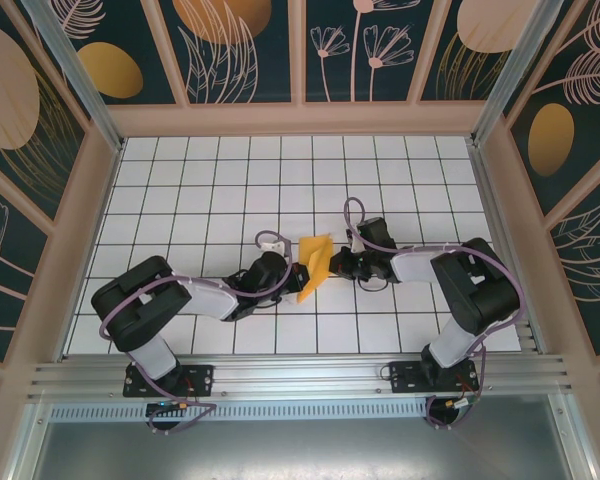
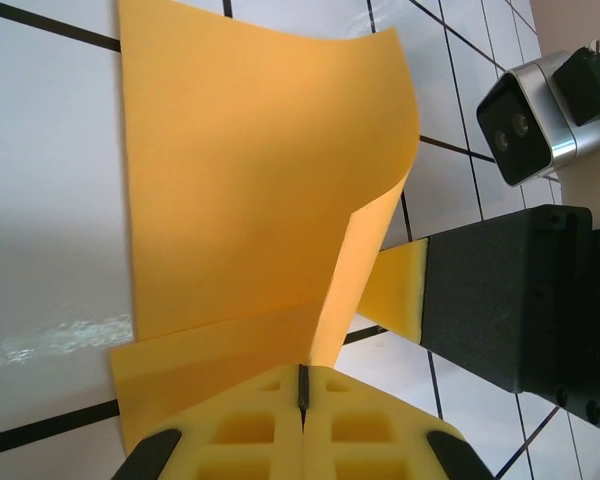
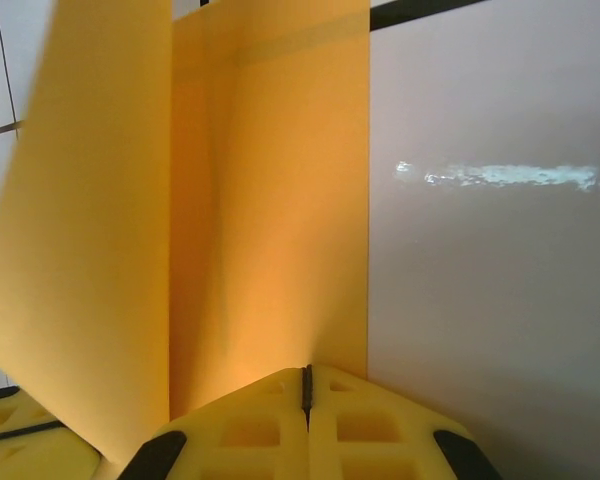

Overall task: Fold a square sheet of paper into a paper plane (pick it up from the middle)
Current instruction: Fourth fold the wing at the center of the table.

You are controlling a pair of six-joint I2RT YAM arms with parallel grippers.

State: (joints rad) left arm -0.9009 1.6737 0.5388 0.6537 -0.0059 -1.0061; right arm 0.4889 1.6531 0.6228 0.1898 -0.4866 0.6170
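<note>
The square sheet of paper [image 1: 316,262] is orange-yellow and stands bent and partly folded above the white tiles, midway between the two arms. My left gripper [image 1: 302,272] reaches it from the left and is shut on its lower edge. In the left wrist view the sheet [image 2: 260,180] curves up from the closed yellow jaw tips of the left gripper [image 2: 305,372]. My right gripper [image 1: 332,262] is shut on the opposite edge. In the right wrist view the sheet [image 3: 260,200] rises straight from the closed tips of the right gripper [image 3: 305,375]. The paper for the plane is in view.
The tiled table [image 1: 230,180] is ringed by patterned walls, with an aluminium rail [image 1: 300,375] at the near edge. The right arm's black wrist [image 2: 510,290] and its silver camera [image 2: 525,115] sit close beside the left gripper. Both arms lie low over the tiles.
</note>
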